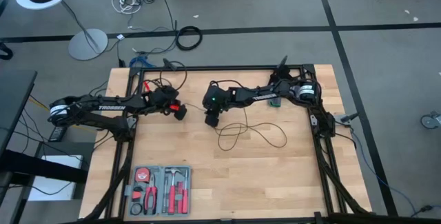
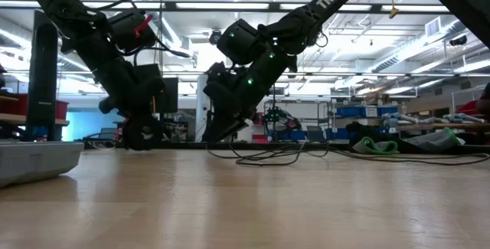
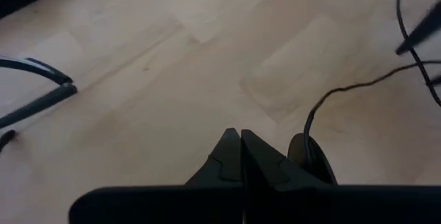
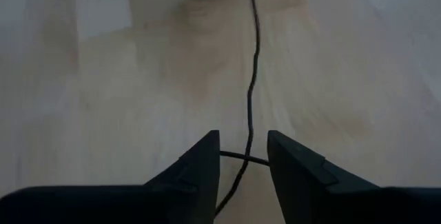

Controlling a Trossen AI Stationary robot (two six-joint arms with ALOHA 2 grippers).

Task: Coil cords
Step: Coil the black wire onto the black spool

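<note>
The pale wooden table (image 1: 275,182) carries the thin black cord (image 1: 251,133), lying in loose loops near its middle. The right gripper (image 4: 244,156) stands low over a crossing in the cord, fingers spread with a strand running between them. The left gripper (image 3: 240,156), fingers pressed together, sits just beside the cord's small round black puck (image 3: 311,158).

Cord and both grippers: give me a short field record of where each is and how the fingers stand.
cord: thin black cord lying in loose loops on the wooden table
right gripper: low over the table, fingers apart, cord running between them
left gripper: low over the table, fingers shut together, small black puck beside them
tool tray: at the table's near left
</note>
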